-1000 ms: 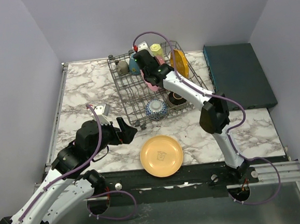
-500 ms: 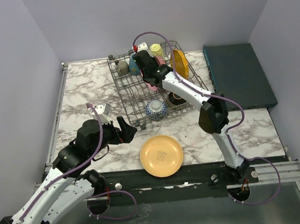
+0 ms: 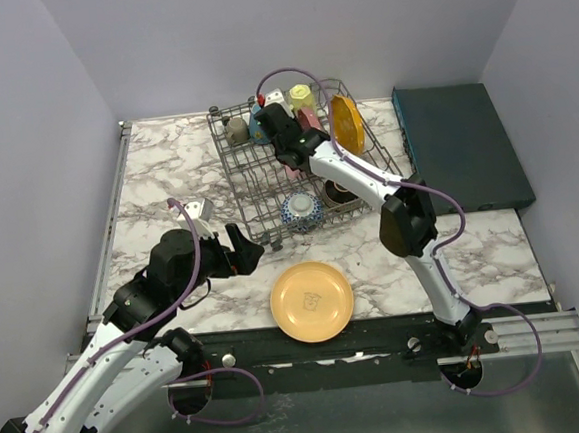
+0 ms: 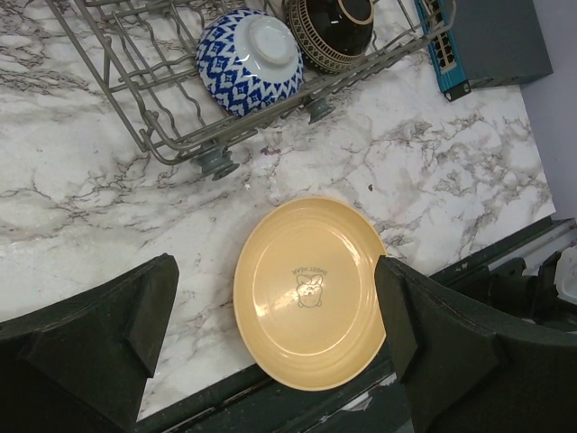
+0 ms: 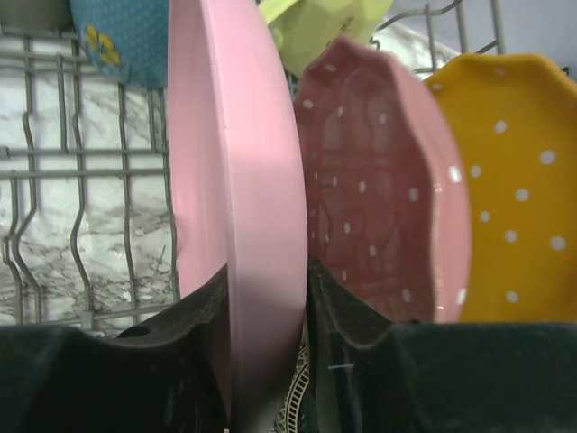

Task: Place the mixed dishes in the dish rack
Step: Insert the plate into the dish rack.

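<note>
The grey wire dish rack (image 3: 257, 184) stands at the back of the marble table. My right gripper (image 3: 283, 140) reaches into it, opening around a plain pink plate (image 5: 239, 216) held on edge. Right of that plate stand a pink dotted scalloped plate (image 5: 379, 207) and an orange dotted plate (image 3: 346, 124). Yellow (image 3: 301, 95), blue (image 3: 259, 129) and grey-olive (image 3: 236, 130) mugs sit at the rack's far end. A blue-white bowl (image 4: 250, 61) and a dark brown bowl (image 4: 330, 32) lie at its near end. My left gripper (image 3: 242, 252) hovers open and empty over the table.
A plain yellow plate (image 3: 312, 301) with a small bear print lies flat near the table's front edge, below my left gripper's open fingers (image 4: 153, 307). A flat dark teal box (image 3: 460, 148) sits right of the rack. The rack's feet (image 4: 216, 162) rest on the marble.
My right gripper has moved down a little with the pink plate. The orange dotted plate stands as before. The left arm has barely moved.
</note>
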`<state>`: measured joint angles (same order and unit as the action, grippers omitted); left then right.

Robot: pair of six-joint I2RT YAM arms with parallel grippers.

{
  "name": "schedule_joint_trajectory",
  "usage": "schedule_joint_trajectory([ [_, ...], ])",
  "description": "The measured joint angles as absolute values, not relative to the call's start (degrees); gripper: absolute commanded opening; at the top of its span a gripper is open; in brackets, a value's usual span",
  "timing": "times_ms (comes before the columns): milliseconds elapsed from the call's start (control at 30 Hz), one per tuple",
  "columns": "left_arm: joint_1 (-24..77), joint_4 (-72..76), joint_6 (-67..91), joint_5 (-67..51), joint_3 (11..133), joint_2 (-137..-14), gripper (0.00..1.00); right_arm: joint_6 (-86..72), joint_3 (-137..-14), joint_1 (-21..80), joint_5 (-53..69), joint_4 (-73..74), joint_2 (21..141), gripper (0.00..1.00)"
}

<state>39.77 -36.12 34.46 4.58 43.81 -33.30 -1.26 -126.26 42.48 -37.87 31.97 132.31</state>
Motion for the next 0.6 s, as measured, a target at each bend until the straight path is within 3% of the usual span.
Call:
schedule_joint_trajectory([
  [600,39.0,-36.1,34.4,4.5,43.8,-33.6,0.99,-3.6,-124.9,42.5,-34.9,33.3,133.5,0.65],
])
